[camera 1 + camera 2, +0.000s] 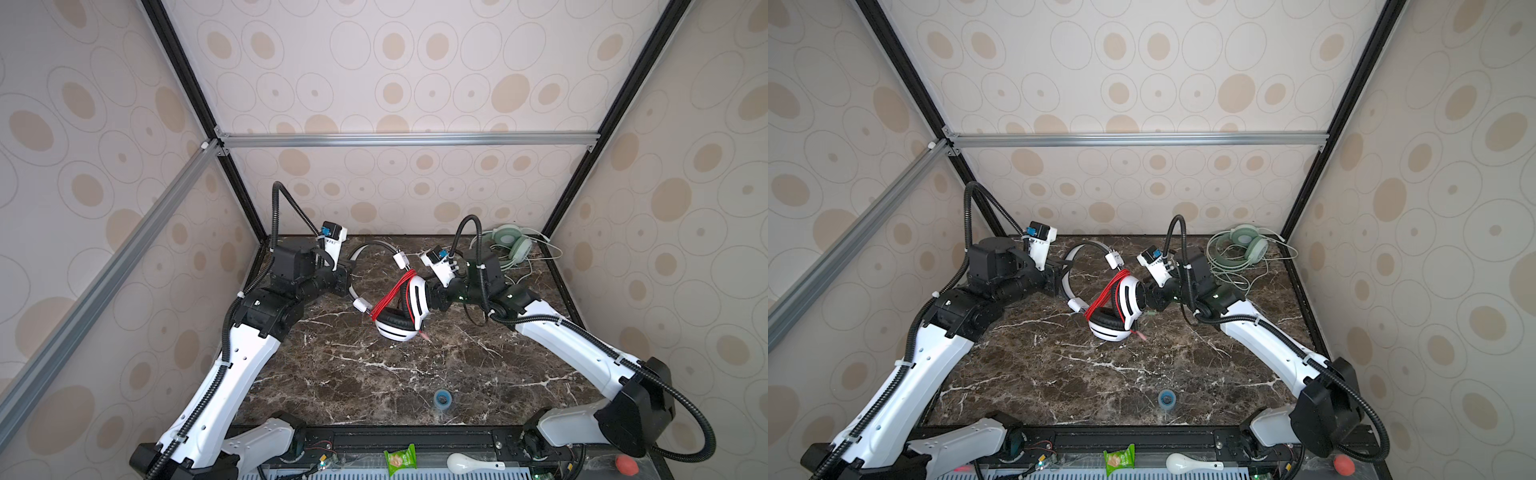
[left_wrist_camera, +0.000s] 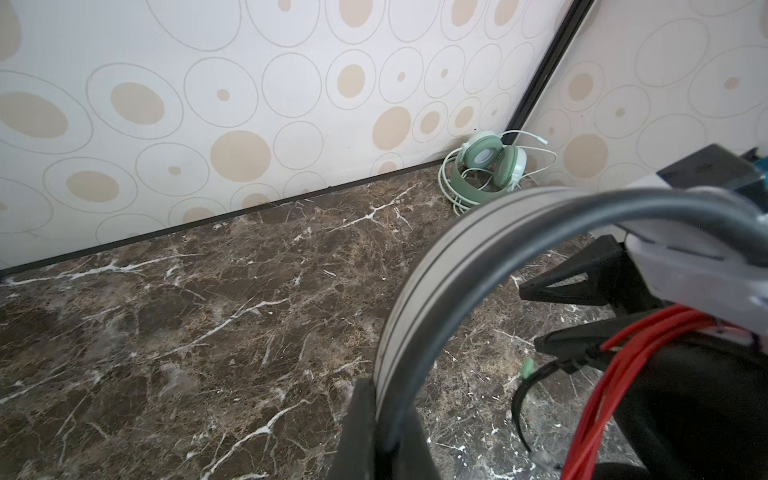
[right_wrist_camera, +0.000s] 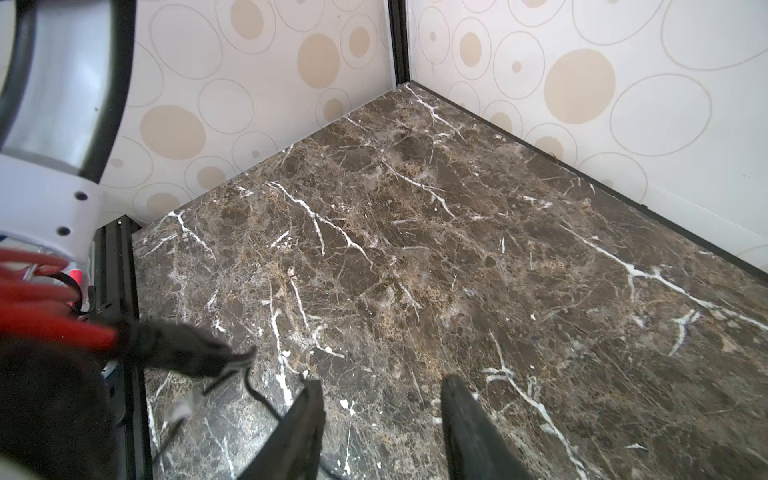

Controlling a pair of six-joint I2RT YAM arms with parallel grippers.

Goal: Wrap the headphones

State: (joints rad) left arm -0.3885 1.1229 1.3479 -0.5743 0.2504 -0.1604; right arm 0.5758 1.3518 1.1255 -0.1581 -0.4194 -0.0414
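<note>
Nearest me, on the front rail off the surface: green snack packet [image 1: 400,458], white spoon [image 1: 467,461], red ball [image 1: 626,465]. On the marble surface [image 1: 353,374] sits a small blue ring [image 1: 442,399], well apart from everything else. Mid-surface are the white headphones [image 1: 399,328], both cups held up off the marble, with the red cord [image 1: 388,299] wound in several turns across them. My left hand [image 1: 348,272] is clamped on the grey headband; the wrist view shows the band pinched between the fingers [image 2: 357,432]. My right hand [image 3: 382,428] is parted with nothing in it, just beside one cup, and a black cord end [image 3: 178,349] hangs close by. In the far right corner are the mint headphones [image 1: 509,245], with the mint cord [image 1: 540,257] in loose loops around them. In a top view they are partly blocked by my right arm's black conduit [image 1: 478,237].
</note>
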